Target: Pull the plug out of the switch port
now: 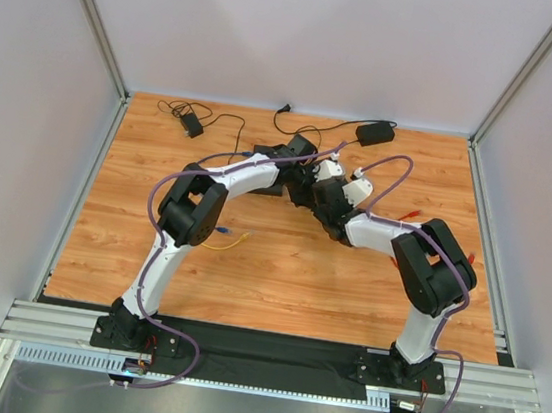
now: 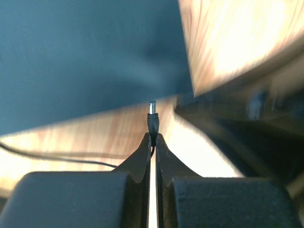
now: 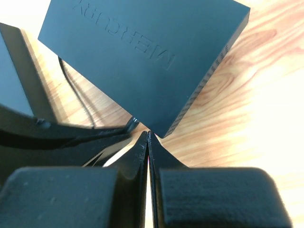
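The switch (image 3: 142, 52) is a flat black box lying on the wood, with raised lettering on its top. It fills the blurred upper left of the left wrist view (image 2: 85, 57). My left gripper (image 2: 153, 137) is shut on the black barrel plug (image 2: 153, 118). The plug's bare metal tip points at the switch and shows outside it. In the right wrist view the plug (image 3: 133, 124) sits just beside the switch's near edge. My right gripper (image 3: 148, 135) is shut with nothing between its fingers, its tips at the switch's near corner. From above, both wrists hide the switch.
A black power adapter (image 1: 375, 132) and a smaller one (image 1: 191, 124) lie at the back with their thin cables. A yellow cable (image 1: 224, 238) lies near the left arm. Small red items (image 1: 411, 218) lie to the right. Walls enclose the table on three sides.
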{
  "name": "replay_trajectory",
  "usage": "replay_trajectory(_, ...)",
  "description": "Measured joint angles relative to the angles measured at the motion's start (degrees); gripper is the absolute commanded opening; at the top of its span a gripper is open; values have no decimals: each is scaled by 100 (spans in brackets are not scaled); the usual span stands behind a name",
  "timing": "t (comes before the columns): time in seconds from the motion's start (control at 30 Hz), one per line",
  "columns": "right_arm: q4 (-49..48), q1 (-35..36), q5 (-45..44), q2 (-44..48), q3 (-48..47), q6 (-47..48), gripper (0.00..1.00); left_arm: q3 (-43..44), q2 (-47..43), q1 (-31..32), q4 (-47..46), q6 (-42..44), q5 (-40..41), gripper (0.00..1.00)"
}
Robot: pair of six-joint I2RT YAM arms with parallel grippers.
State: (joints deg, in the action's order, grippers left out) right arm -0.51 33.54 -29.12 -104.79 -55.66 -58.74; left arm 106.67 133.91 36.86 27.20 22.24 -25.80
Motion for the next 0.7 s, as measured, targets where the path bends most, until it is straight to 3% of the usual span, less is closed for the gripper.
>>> replay_trajectory(0.2,-483,-291,164,214,459,647,2,0,-4,-68,197,-31,17,0)
replay_trajectory(0.47,-693,-350,208,1095,986,970,35,0,-7,-90,205,-52,22,0)
replay_trajectory(0.53,-789,-350,313,1115,986,1069,49,0,-7,-90,203,-52,17,0)
replay_trajectory(0.7,-970,-376,557,1115,988,1331,54,-72,-57,-96,179,-76,24,0)
